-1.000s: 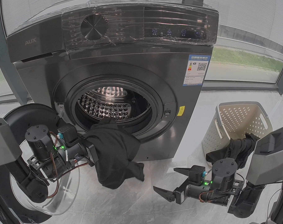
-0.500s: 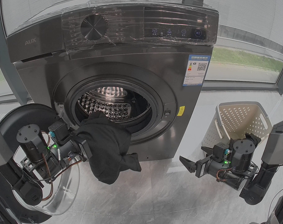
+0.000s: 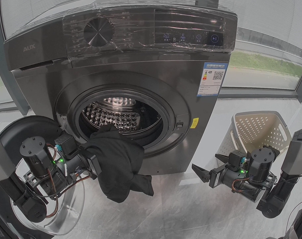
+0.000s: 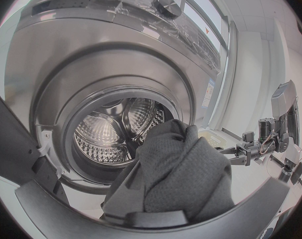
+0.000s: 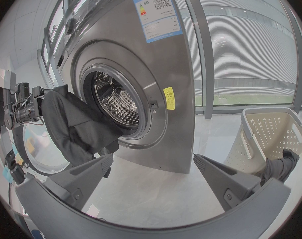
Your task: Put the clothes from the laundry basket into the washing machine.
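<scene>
The grey washing machine (image 3: 134, 70) stands with its round door (image 3: 28, 133) swung open to the left. My left gripper (image 3: 97, 165) is shut on a black garment (image 3: 119, 165) just below and left of the drum opening (image 3: 119, 117). The garment's top edge is held up in front of the opening, and the rest hangs outside toward the floor. The left wrist view has the same black garment (image 4: 180, 170) bunched in front of the drum (image 4: 114, 133). My right gripper (image 3: 207, 163) hangs open and holds nothing, low over the floor beside the laundry basket (image 3: 260, 130). More black clothing (image 5: 280, 166) hangs over the laundry basket (image 5: 273, 130).
The door's glass bowl (image 3: 54, 213) juts out beside my left arm. Pale floor (image 3: 177, 209) lies open between the two arms. Window frames (image 3: 257, 92) run behind the machine and the basket.
My right arm has drawn back to the right, close to the basket, still open. The left gripper keeps hold of the garment near the opening. The head view has shifted slightly.
</scene>
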